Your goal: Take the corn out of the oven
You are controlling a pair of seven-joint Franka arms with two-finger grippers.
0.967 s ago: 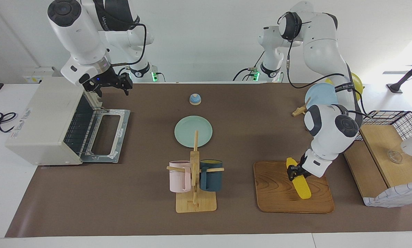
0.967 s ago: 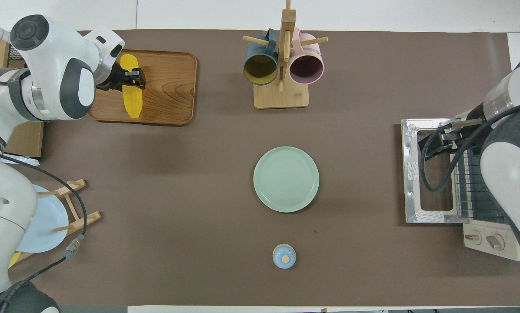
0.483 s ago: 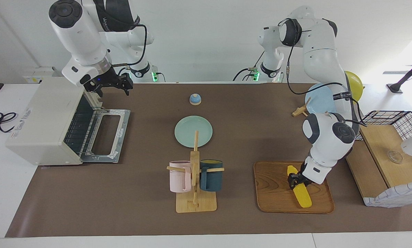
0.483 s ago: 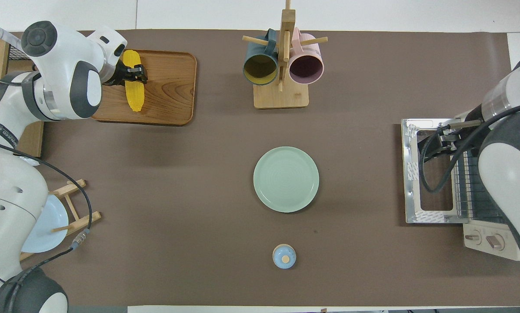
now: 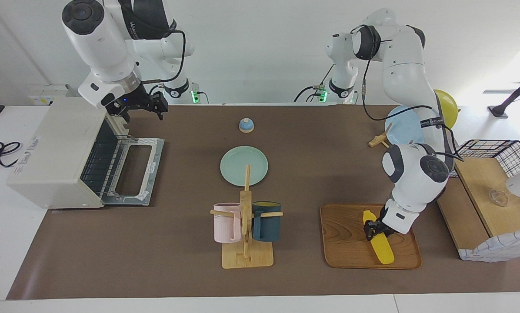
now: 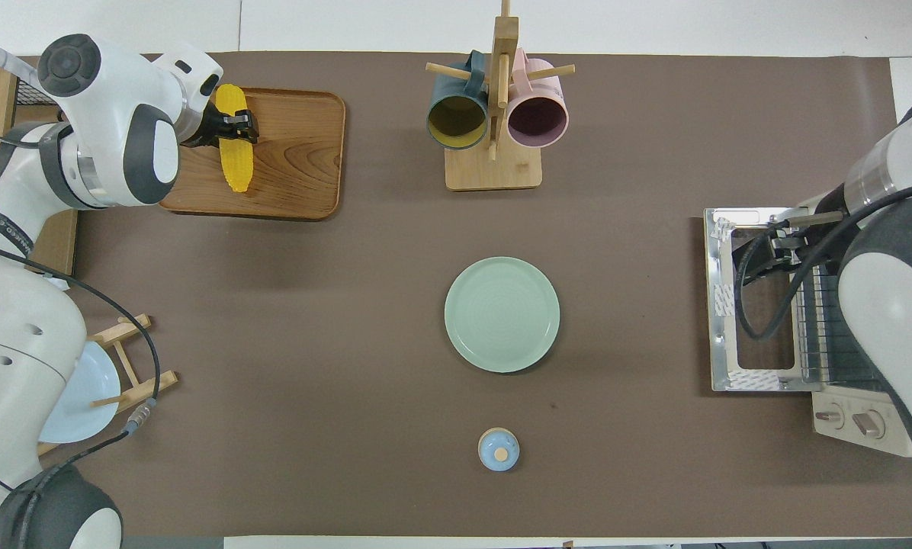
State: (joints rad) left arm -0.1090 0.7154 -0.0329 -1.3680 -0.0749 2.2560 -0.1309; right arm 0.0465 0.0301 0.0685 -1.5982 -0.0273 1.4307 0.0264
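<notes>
The oven stands at the right arm's end of the bench, with its door dropped flat and the wire rack showing inside. The right arm comes down steeply from above, its wrist bent so that the right tool hangs over the open door; in the overhead view this tool is partly covered by the arm and its cable. It holds nothing, and its fingers are wide apart.

In the middle of the bench lies a green plate, with a small blue bell nearer to the robots and a wooden mug rack with a pink mug and a dark blue mug farther from them.

Toward the left arm's end lies a wooden tray. The left arm reaches far forward, elbow high and forearm folded down, and the left tool is clenched across the corn near its thicker end. The corn lies on the tray, out of the oven and well apart from it. Nearer to the robots on this side a light blue plate stands in a wooden holder.
</notes>
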